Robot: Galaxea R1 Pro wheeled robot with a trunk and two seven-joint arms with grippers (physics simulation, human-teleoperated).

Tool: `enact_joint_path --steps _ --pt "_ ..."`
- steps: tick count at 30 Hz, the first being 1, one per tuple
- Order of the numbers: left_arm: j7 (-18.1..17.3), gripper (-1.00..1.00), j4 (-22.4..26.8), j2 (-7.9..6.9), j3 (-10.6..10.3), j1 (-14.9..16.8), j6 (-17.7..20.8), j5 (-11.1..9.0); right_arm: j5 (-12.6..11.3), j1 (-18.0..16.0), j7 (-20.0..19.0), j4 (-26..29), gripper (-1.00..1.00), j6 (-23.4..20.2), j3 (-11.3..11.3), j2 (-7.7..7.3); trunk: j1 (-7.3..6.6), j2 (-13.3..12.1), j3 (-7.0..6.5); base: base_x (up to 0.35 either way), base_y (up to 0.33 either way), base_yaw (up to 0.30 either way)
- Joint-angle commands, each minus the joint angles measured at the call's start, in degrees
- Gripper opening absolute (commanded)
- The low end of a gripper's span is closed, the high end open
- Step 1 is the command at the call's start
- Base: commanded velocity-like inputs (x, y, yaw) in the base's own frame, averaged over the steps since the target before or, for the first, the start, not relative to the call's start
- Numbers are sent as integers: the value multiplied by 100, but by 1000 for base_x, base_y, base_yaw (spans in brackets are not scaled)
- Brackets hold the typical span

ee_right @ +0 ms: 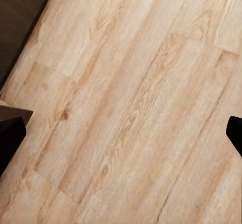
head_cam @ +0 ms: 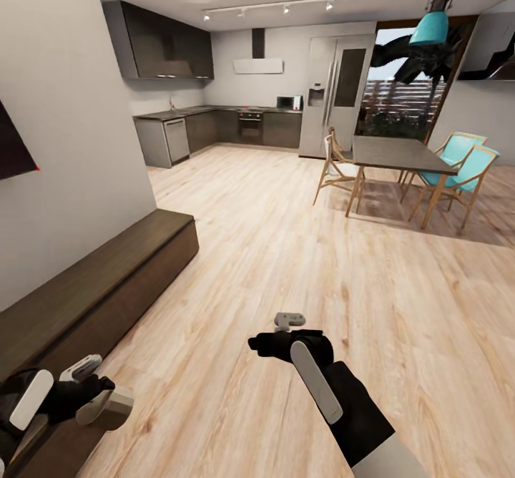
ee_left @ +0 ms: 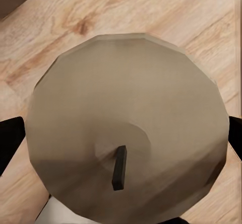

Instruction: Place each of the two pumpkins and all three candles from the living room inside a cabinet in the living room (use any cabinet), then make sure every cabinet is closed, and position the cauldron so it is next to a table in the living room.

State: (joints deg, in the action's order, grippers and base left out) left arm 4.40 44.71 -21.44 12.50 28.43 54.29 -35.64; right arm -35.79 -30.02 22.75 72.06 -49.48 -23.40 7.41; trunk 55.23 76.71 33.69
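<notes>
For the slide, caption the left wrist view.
Candle, wick up, held in the left gripper above wood floor.

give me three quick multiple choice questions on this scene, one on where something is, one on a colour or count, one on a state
1. Where is the long dark cabinet?
A. along the wall on the robot's left
B. under the dining table
C. beside the fridge

2. What colour are the seats of the chairs at the dining table?
A. red
B. turquoise
C. black

3. What is the left hand doing?
A. hanging open with nothing in it
B. holding a candle
C. gripping a pumpkin

Answers:
1 A, it runs along the white wall at the left of the head view.
2 B, the seats are turquoise on pale wood frames.
3 B, the left wrist view shows the beige candle with its dark wick between the fingers.
</notes>
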Motion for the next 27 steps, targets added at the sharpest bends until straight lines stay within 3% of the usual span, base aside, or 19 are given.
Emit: enact_joint_path --steps 1,9,27 --pt "43 -100 8 0 8 4 21 -67 -59 -4 51 6 100 -8 -6 -2 2 3 6 223 -207 10" --pt "43 -100 8 1 7 5 12 -66 -59 -6 37 10 100 -8 -6 -2 2 3 6 240 -158 2" --pt "53 -100 3 8 7 0 -50 -60 -60 -5 36 9 100 -9 -13 -2 2 3 6 301 -5 0"
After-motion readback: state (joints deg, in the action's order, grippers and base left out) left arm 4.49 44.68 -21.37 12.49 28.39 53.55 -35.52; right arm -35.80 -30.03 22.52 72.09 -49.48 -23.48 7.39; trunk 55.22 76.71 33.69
